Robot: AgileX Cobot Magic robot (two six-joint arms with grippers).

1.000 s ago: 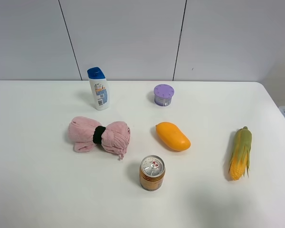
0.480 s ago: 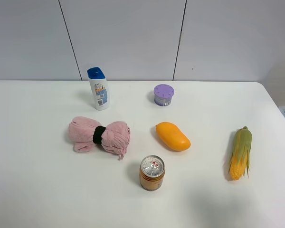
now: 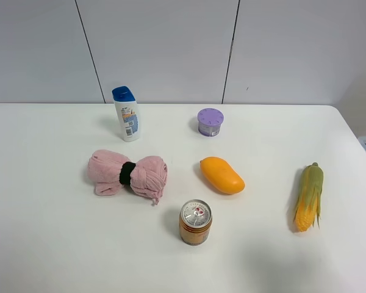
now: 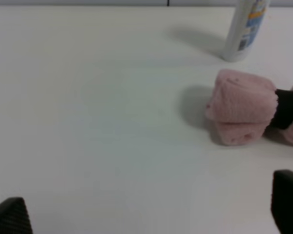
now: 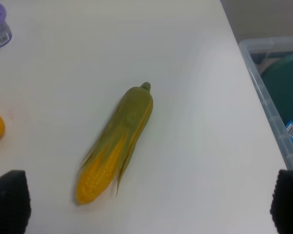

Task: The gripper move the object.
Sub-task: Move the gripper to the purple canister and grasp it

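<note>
Object: purple tub, upright on the desk, beyond the mango and clear of it.
Change: none in the last second; the tub is unmoved, so I judge the task not begun.
My right claw: wide, empty, on the mango's corn side.
My left claw: wide, empty.

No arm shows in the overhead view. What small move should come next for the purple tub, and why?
Probably the right gripper should start toward the purple tub: its jaws stand wide open and empty, the tub shows at the edge of its wrist view beyond the corn, and nothing touches it.
</note>
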